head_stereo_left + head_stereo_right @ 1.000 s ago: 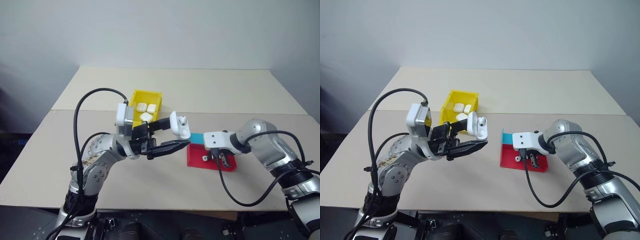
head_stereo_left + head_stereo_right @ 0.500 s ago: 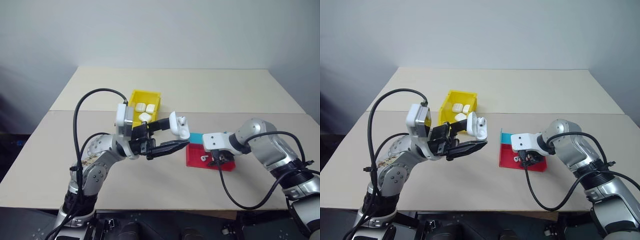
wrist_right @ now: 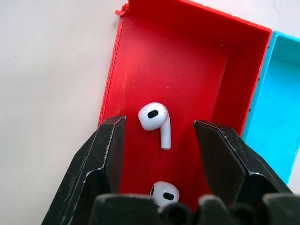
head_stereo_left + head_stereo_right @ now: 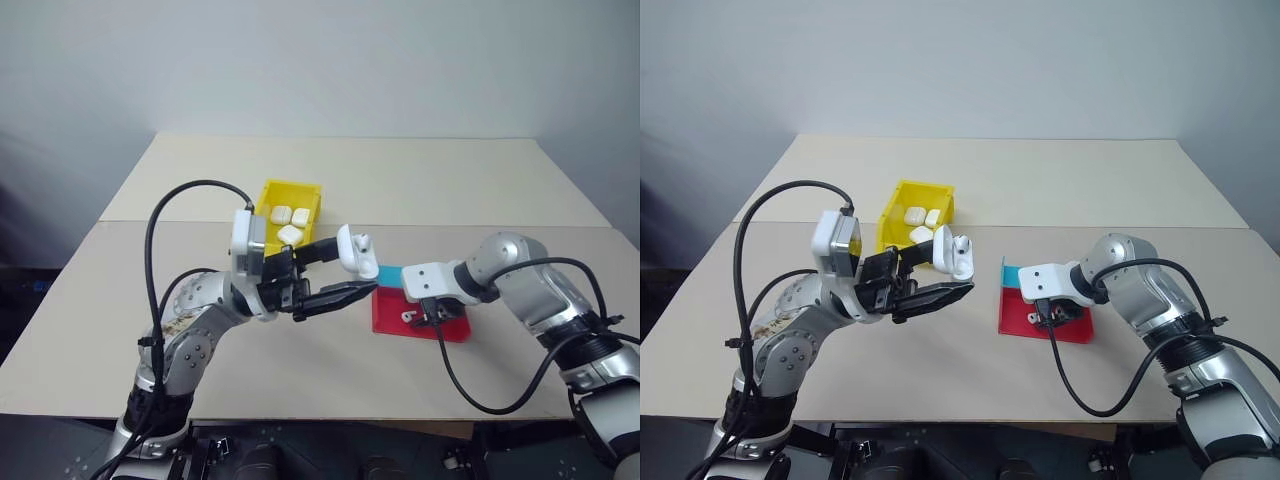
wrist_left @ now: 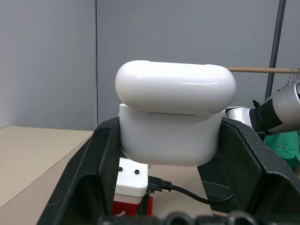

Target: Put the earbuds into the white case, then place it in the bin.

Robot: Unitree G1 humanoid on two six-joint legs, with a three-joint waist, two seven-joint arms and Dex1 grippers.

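Up above the table (image 4: 480,190), the left gripper (image 4: 335,272) is clamped on the white case (image 4: 357,252), its two black fingers (image 5: 89,164) pressed against the case's sides. The lid stands wide open over the body in the left wrist view, and the case hangs in the air between the yellow bin (image 4: 290,200) and the tray (image 4: 420,320), touching neither.

Over the tray's red compartment the right gripper (image 3: 159,140) points steeply down with its jaws apart, holding nothing. One earbud (image 3: 155,121) lies loose on the red floor between the fingers, clear of both of them; a second earbud (image 3: 165,193) lies near it, closer to the wrist and partly hidden by the gripper. The teal compartment (image 3: 279,98) sits just beside the red one, sharing a wall.

Inside the bin lie three more white cases (image 4: 290,222), bunched together. A black cable (image 4: 480,395) loops from the right wrist over the table's near edge, and another arcs above the left arm.
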